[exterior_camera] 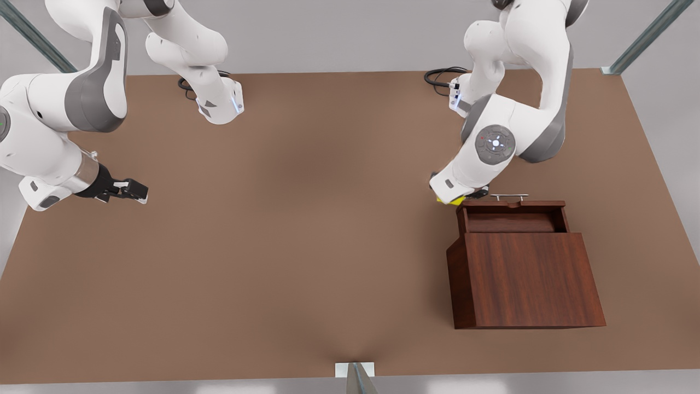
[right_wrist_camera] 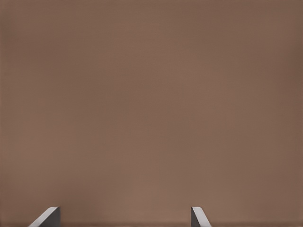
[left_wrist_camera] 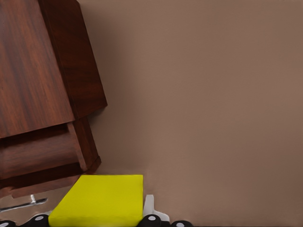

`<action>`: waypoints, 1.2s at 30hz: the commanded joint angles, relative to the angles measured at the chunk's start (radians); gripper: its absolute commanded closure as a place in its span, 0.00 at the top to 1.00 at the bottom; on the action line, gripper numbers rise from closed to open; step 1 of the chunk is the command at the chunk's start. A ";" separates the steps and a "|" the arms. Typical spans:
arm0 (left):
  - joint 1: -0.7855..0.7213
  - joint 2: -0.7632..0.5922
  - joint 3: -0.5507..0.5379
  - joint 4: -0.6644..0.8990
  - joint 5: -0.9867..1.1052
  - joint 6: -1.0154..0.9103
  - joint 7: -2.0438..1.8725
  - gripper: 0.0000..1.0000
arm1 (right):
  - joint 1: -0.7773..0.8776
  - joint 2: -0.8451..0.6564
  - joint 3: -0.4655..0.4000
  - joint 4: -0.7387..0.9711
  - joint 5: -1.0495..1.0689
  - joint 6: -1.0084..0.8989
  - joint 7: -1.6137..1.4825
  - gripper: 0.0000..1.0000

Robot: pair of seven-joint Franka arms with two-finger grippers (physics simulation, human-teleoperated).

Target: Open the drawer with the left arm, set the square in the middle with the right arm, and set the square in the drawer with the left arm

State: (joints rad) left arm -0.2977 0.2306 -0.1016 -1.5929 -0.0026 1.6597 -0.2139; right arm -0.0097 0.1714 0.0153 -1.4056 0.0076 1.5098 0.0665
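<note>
Brown matte tabletop (exterior_camera: 306, 246), grey floor beyond. Left gripper (exterior_camera: 462, 196) pinches the yellow cube (left_wrist_camera: 102, 201) just beside the open drawer (exterior_camera: 511, 214) of the wooden box (exterior_camera: 525, 279). Right gripper (exterior_camera: 127, 190) waits spread over bare table, well apart. The cube looks light, rigid and smooth-faced; opposite flat faces probably offer the surest hold.

Plain grey floor (exterior_camera: 339, 33) surrounds the table, with metal struts (exterior_camera: 645, 37) at corners.
</note>
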 commanded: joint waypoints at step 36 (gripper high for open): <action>0.161 -0.059 0.121 -0.378 0.042 0.408 0.100 0.69 | -0.003 0.000 0.000 0.036 0.022 -0.016 0.001 1.00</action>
State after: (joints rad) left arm -0.1403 0.1721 0.0186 -1.9715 0.0498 2.0674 -0.3614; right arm -0.0113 0.1727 0.0154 -1.3702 0.0290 1.4949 0.0676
